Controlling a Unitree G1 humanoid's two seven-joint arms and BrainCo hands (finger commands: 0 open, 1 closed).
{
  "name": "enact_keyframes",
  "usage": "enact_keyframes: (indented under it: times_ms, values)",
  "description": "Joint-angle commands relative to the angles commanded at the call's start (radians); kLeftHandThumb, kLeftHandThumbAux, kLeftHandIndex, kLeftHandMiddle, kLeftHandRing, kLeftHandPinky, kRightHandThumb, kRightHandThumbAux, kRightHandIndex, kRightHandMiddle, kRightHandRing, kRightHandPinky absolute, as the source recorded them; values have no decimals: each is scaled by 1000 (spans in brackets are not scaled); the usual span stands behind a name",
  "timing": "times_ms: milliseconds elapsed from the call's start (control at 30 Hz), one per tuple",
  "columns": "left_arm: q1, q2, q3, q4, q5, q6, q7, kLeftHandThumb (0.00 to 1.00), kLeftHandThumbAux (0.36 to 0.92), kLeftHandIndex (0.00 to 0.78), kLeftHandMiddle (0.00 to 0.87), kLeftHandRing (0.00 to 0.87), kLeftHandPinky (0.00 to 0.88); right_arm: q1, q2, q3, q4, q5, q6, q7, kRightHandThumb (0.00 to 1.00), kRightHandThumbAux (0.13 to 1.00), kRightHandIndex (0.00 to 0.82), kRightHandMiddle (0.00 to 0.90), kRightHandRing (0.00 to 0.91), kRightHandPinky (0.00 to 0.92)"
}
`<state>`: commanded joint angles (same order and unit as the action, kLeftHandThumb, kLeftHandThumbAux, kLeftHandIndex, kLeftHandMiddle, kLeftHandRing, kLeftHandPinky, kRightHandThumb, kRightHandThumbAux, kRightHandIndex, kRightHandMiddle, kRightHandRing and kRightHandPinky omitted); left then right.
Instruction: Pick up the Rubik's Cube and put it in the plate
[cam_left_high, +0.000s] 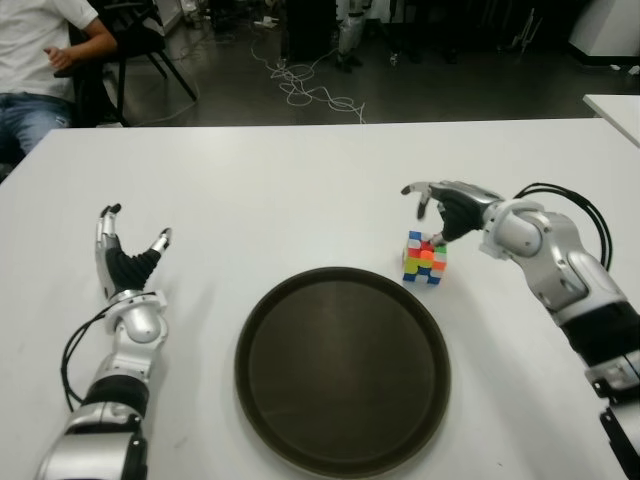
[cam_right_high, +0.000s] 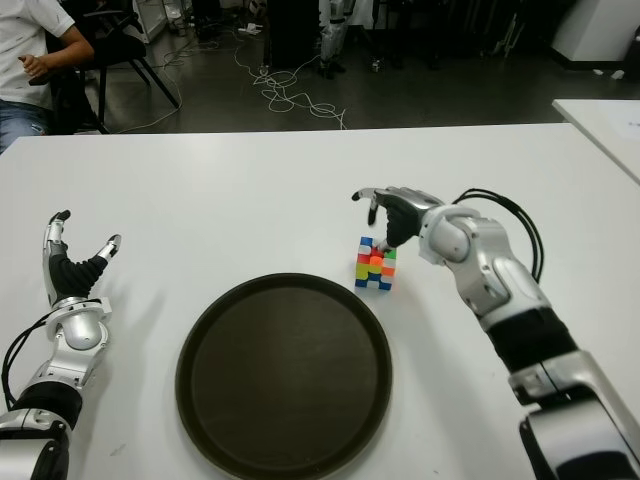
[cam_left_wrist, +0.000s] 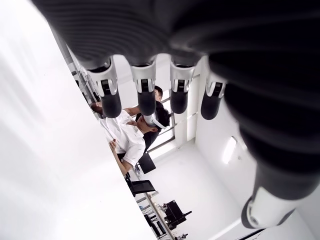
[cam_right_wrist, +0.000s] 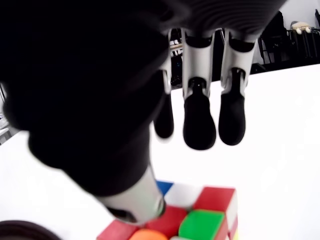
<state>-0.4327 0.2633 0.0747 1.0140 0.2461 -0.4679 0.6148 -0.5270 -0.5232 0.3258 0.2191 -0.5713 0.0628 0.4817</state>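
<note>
The Rubik's Cube (cam_left_high: 425, 257) stands on the white table (cam_left_high: 300, 180), just beyond the right rim of the dark round plate (cam_left_high: 342, 365). My right hand (cam_left_high: 440, 205) hovers over the cube from the right, fingers spread and curved above it, thumb tip close to its top face. In the right wrist view the cube (cam_right_wrist: 192, 215) lies below the open fingers (cam_right_wrist: 199, 125) with a gap between them. My left hand (cam_left_high: 128, 255) shows at the left of the plate, fingers (cam_left_wrist: 145, 95) extended upward and holding nothing.
The plate holds nothing. A seated person (cam_left_high: 40, 60) and a black chair are past the table's far left corner, with cables (cam_left_high: 310, 90) on the floor beyond. Another white table's corner (cam_left_high: 615, 110) shows at the far right.
</note>
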Motion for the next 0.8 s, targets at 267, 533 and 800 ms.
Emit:
enact_keyframes:
  times_ms: [267,533,800]
  values:
    - [4,0,1,-7,-4,-1,-4,0,709,39,47,28,21,36,-6,-20,-63,17,11,10,168,998,0,631,729,691]
    - [4,-2,2,-14,-5,15,-1,0,715,36,48,31,13,46,-18,-25,-83,22,8,28,131,998,0,672,735,703]
    - [3,-3,6,-12,-13,19,-10,0,721,37,56,41,26,52,-24,-31,-83,29,-2,22,90,998,0,569,690,598]
